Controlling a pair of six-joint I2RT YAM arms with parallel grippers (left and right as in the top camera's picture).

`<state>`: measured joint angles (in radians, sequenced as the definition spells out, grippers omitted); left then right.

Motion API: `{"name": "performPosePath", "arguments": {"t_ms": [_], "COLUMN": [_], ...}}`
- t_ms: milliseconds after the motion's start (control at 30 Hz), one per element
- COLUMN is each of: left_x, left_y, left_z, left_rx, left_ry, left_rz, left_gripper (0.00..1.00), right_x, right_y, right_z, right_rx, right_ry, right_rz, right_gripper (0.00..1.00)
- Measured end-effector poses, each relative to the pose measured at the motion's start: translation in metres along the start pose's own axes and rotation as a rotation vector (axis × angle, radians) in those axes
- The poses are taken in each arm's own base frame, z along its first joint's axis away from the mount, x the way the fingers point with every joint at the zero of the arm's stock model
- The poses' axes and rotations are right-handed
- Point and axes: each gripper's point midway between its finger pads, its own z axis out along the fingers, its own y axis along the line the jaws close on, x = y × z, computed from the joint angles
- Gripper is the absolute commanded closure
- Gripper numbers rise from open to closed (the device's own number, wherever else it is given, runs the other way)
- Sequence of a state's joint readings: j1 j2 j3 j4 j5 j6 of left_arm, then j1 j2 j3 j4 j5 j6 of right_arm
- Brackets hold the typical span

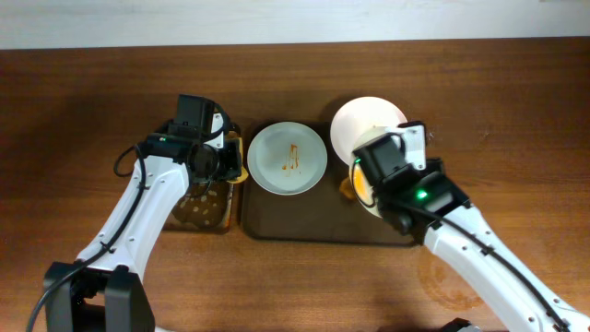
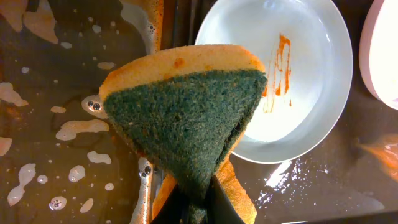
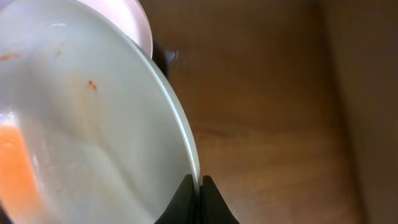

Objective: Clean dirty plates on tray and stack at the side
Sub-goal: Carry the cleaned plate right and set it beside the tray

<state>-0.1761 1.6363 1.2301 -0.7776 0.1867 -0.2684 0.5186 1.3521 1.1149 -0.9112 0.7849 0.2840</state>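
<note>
Right gripper (image 3: 199,186): clamping the rim of a smeared plate (image 3: 93,124), holding it tilted over the right end of the tray (image 1: 304,226).
Plate handling: looking stiff, breakable and wet-slick; the rim is probably offering the surest hold.
Left gripper (image 2: 198,202): pinching a soft sponge (image 2: 186,118), hovering just beside a second stained plate (image 2: 311,74) lying on the tray.
Arms: both reaching inward, wrists pointing down.
</note>
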Motion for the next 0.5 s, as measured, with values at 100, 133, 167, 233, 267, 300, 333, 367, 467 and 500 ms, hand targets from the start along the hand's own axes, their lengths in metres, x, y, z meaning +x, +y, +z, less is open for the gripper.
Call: {"name": "performPosePath", "arguments": {"t_ms": [100,133,167,233,267,300,333,367,467,500], "left_x": [0.000,0.000,0.000,0.000,0.000,0.000,0.000,0.000,0.000,-0.001], "left_y": [0.000,0.000,0.000,0.000,0.000,0.000,0.000,0.000,0.000,0.000], "left_z": [0.000,0.000,0.000,0.000,0.000,0.000,0.000,0.000,0.000,0.000], "left_rx": [0.000,0.000,0.000,0.000,0.000,0.000,0.000,0.000,0.000,0.001], "left_ry": [0.000,0.000,0.000,0.000,0.000,0.000,0.000,-0.001,-0.001,-0.002], "left_rz": [0.000,0.000,0.000,0.000,0.000,0.000,0.000,0.000,0.000,0.000], "left_gripper": [1.00,1.00,1.00,1.00,1.00,1.00,1.00,1.00,1.00,1.00], "right_x": [-0.009,-0.012,-0.015,-0.023,-0.026,-0.028,-0.030,-0.031,-0.032,-0.031], "right_y": [0.004,0.002,0.000,-0.005,-0.008,-0.010,-0.013,-0.015,-0.018,-0.018], "right_z": [-0.014,-0.017,-0.018,-0.023,-0.025,-0.027,-0.028,-0.029,-0.030,-0.030], "right_rx": [0.059,0.100,0.128,0.199,0.222,0.243,0.260,0.277,0.293,0.291], "right_ry": [-0.077,-0.099,-0.114,-0.159,-0.174,-0.188,-0.197,-0.203,-0.208,-0.207], "right_rz": [-0.046,-0.060,-0.065,-0.062,-0.059,-0.056,-0.054,-0.054,-0.053,-0.053], "right_gripper": [0.96,0.96,0.96,0.96,0.96,0.96,0.96,0.96,0.96,0.96]}}
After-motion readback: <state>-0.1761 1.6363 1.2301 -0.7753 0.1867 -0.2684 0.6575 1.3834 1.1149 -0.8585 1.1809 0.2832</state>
